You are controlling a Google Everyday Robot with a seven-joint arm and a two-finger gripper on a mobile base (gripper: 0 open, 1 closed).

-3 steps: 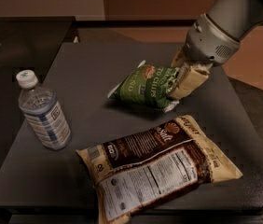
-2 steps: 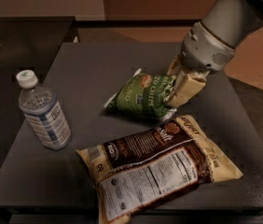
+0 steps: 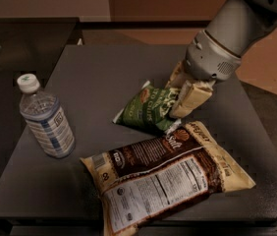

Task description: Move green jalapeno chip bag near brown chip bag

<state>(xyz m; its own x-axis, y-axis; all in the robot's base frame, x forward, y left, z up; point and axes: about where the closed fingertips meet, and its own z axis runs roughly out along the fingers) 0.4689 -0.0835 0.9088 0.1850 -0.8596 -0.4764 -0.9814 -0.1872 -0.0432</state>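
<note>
The biggest thing is the flat dark grey bench, which fills most of the frame. At the lower middle of the frame lies the large brown chip bag, dark brown and cream, with a white label panel facing up. A thick grey and white robot arm comes down from the upper right corner. At the left side a clear plastic water bottle with a white cap stands upright, well apart from both bags. In the middle is the small, crinkly green jalapeno chip bag, just above the brown chip bag, so close that I cannot tell if they touch. The cream two-finger gripper is at the middle right, opening at the right end of the green jalapeno chip bag.
</note>
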